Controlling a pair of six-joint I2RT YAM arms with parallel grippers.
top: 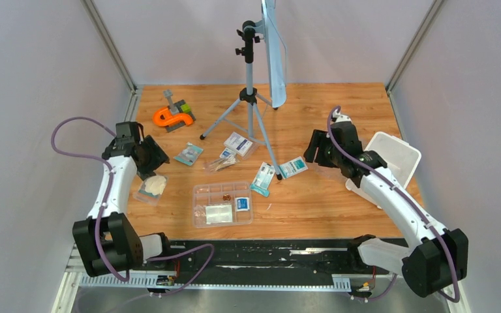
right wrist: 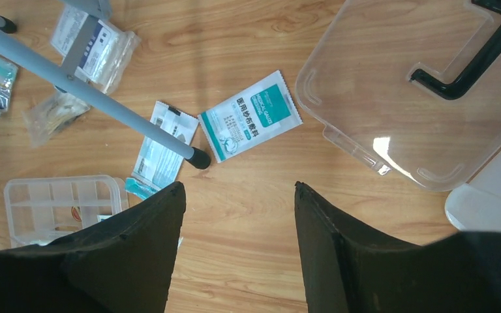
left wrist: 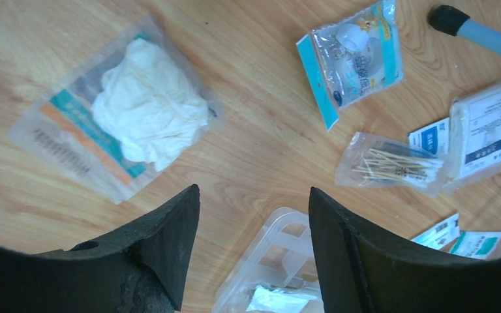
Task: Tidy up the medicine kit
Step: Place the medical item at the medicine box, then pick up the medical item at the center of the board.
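The clear divided tray (top: 222, 203) lies near the front centre with a few packets in it; it also shows in the left wrist view (left wrist: 280, 261) and the right wrist view (right wrist: 59, 202). The white tub (top: 394, 156) stands at the right. The clear lid with a black handle (right wrist: 404, 111) lies flat beside it. Loose packets lie scattered: a glove bag (top: 152, 187) (left wrist: 130, 107), a teal packet (left wrist: 355, 59), cotton swabs (left wrist: 391, 166), and a teal-and-white packet (right wrist: 251, 124). My left gripper (left wrist: 254, 189) is open and empty above the wood between the glove bag and the tray. My right gripper (right wrist: 238, 184) is open and empty, left of the lid.
A grey tripod (top: 251, 98) stands mid-table; one foot (right wrist: 200, 158) rests among the packets. An orange-and-grey tool (top: 175, 114) lies at the back left. Grey walls close in the table on three sides.
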